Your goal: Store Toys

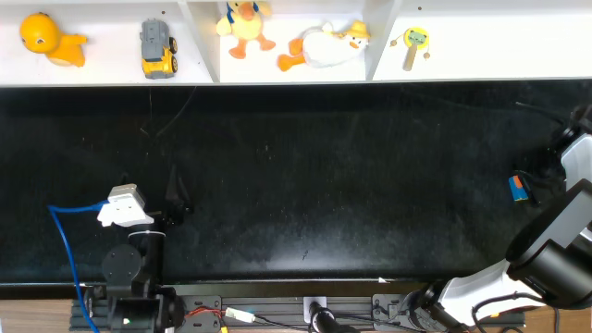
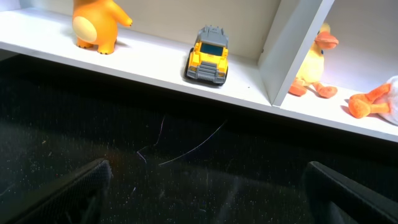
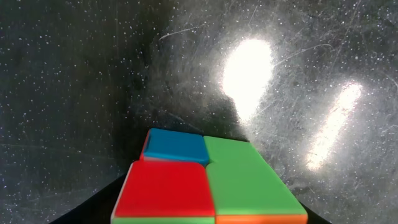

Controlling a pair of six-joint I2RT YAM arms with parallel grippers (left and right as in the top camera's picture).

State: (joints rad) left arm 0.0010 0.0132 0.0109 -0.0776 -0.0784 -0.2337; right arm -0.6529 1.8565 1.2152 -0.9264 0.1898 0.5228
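Closing on a red, blue and green plastic cube (image 3: 205, 177), the right gripper (image 3: 208, 214) is about to grip it, presumably for shelving; the left gripper (image 2: 208, 186) gapes wide.

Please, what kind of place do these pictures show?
Probably a robot test bench set up for tidying toys: a white compartment shelf holds a toy truck and a plush duck, with a colourful cube over the black worktop.

L end effector (image 2: 211, 196) open, near base; R end effector (image 1: 532, 183) closing on cube (image 3: 205, 180).
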